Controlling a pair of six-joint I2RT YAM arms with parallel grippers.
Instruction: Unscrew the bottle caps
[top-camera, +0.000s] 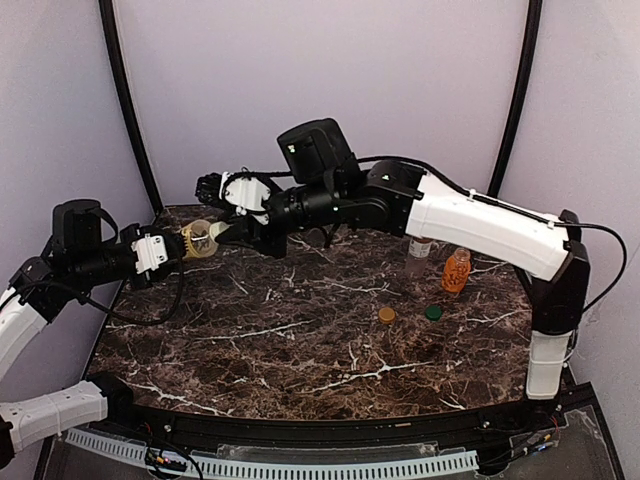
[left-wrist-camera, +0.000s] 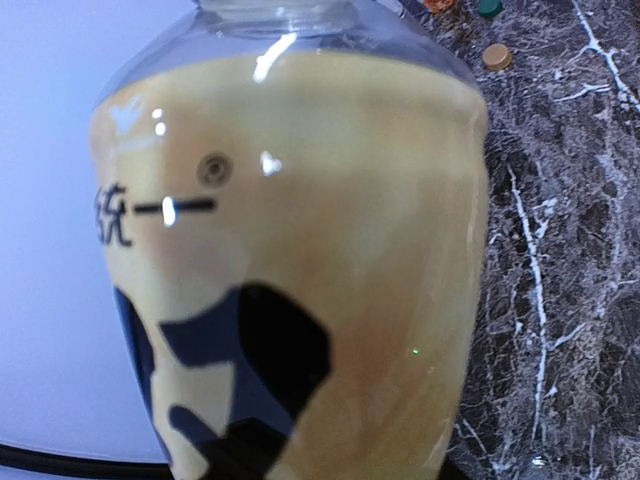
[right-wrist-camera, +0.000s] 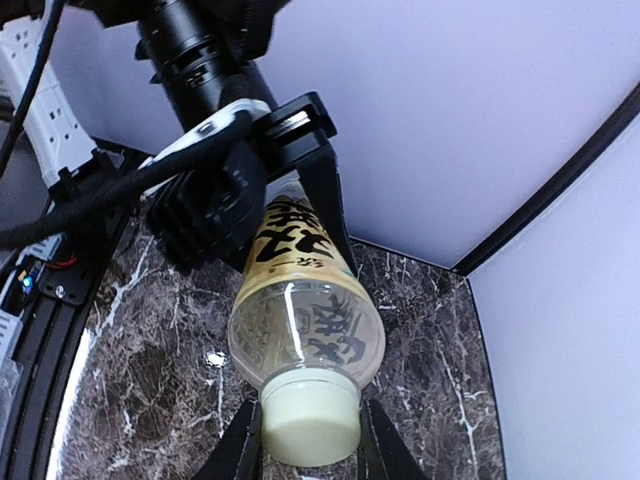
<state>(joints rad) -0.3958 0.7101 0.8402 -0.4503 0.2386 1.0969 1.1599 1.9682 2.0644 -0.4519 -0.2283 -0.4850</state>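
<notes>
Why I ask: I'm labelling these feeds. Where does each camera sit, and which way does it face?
Top external: high behind the arm bases, looking down over the table; both arms show, left gripper and right gripper meeting at the bottle.
Left wrist: on the left wrist, facing the bottle's side close up; none of its own gripper clearly shows.
Right wrist: on the right wrist, facing the cap end-on; its own fingers flank the cap.
Shared: top and left wrist both show the loose tan cap and loose green cap.
</notes>
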